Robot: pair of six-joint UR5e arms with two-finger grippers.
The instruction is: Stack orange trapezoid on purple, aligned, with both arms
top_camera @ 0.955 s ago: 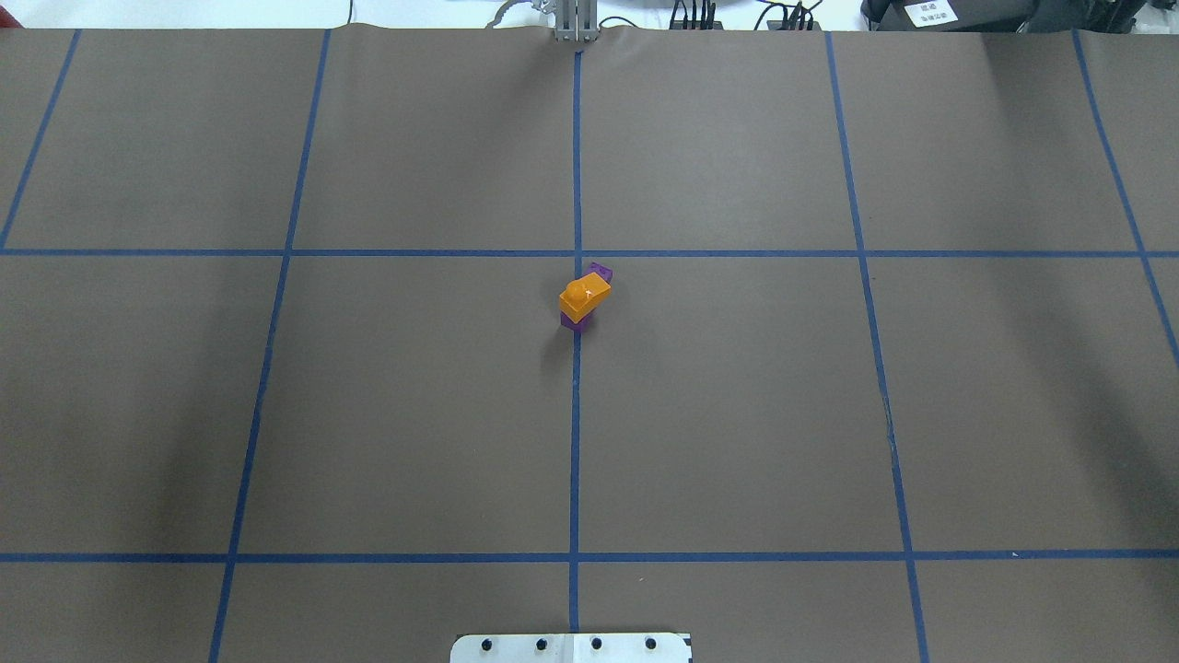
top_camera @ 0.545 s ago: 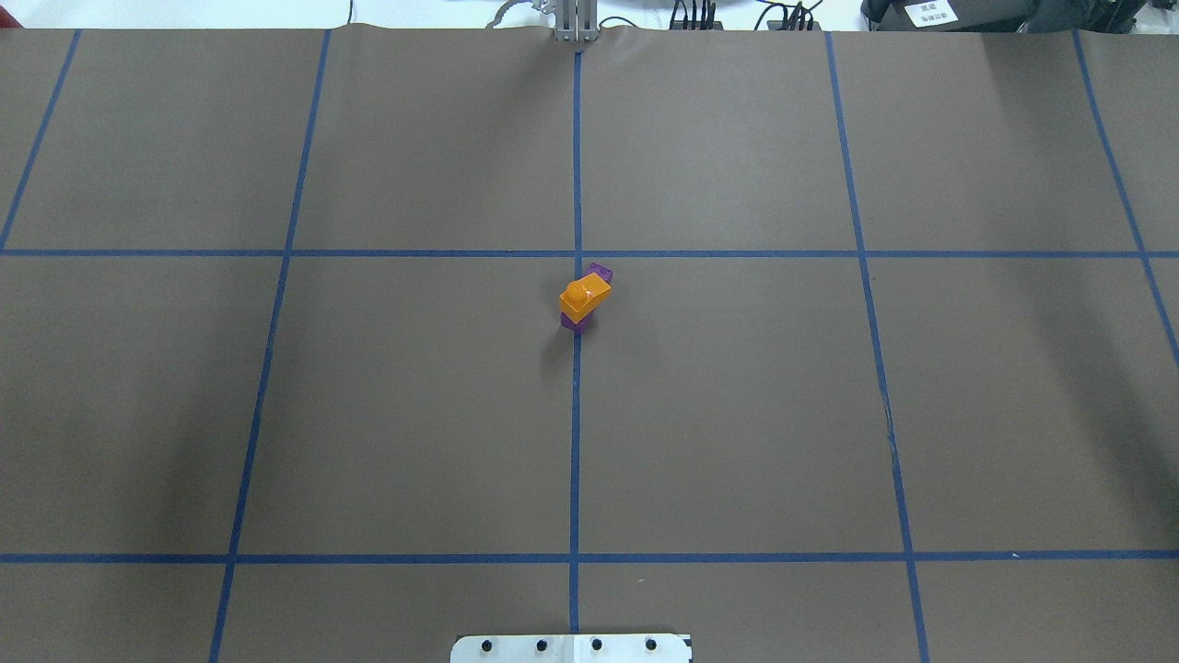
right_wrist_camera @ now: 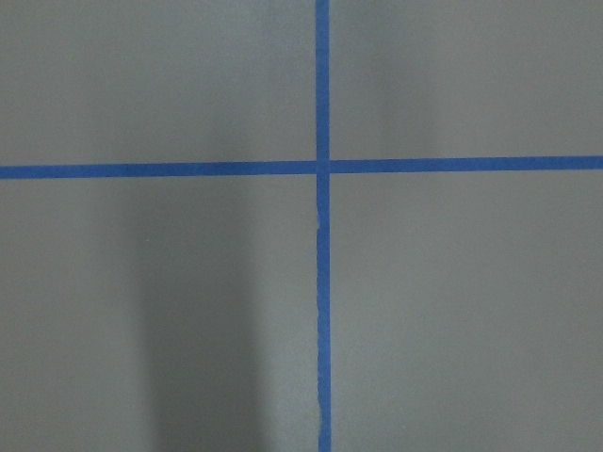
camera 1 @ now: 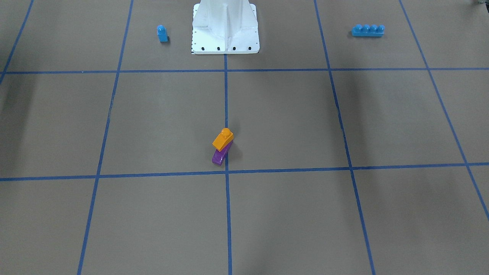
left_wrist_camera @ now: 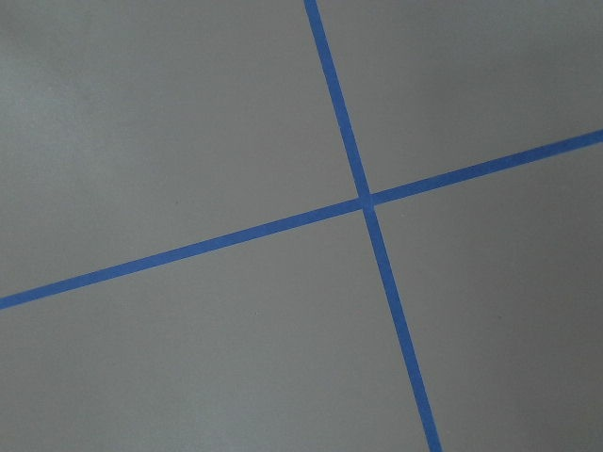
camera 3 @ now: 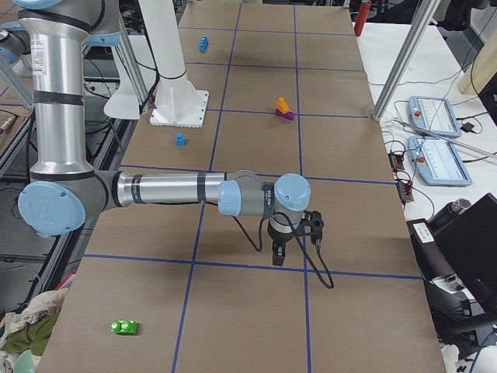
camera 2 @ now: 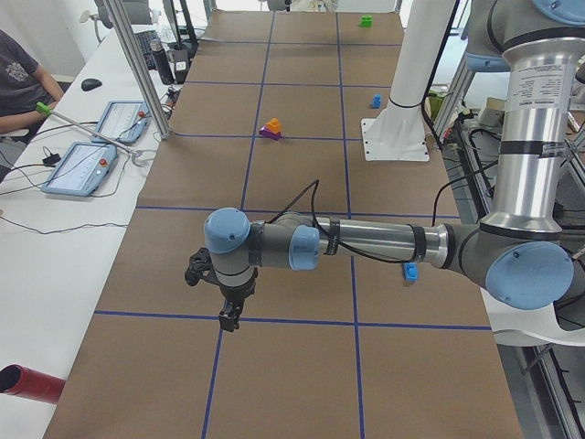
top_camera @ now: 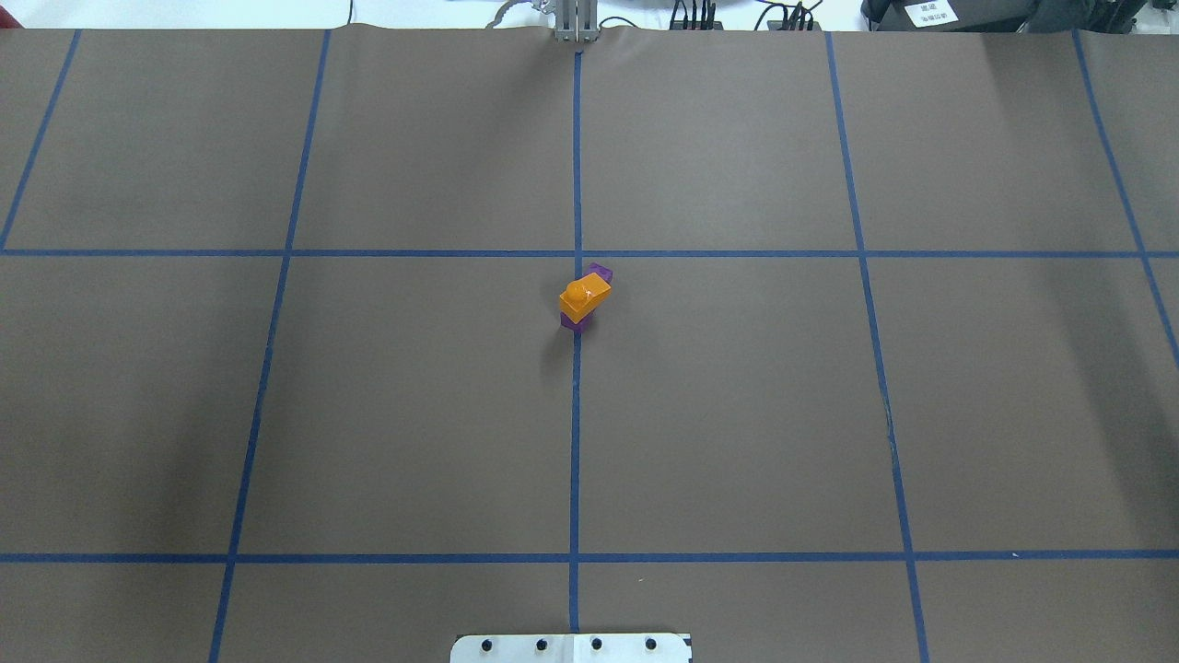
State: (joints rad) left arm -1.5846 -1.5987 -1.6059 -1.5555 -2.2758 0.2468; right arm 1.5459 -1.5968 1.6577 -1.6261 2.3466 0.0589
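The orange trapezoid (top_camera: 584,296) sits on top of the purple block (top_camera: 601,273) near the table's middle, on the centre tape line. Purple shows past both of its ends. In the front-facing view the orange trapezoid (camera 1: 222,139) lies toward the robot's end of the purple block (camera 1: 219,156). No gripper touches them. My left gripper (camera 2: 228,320) hangs high over the table far from the stack, seen only in the left side view. My right gripper (camera 3: 278,256) hangs likewise, seen only in the right side view. I cannot tell whether either is open or shut.
A small blue single-stud block (camera 1: 162,33) and a long blue four-stud brick (camera 1: 368,30) lie on either side of the white base (camera 1: 225,26). A green block (camera 3: 124,326) lies at the right end. Operator tablets (camera 2: 87,167) sit beside the table.
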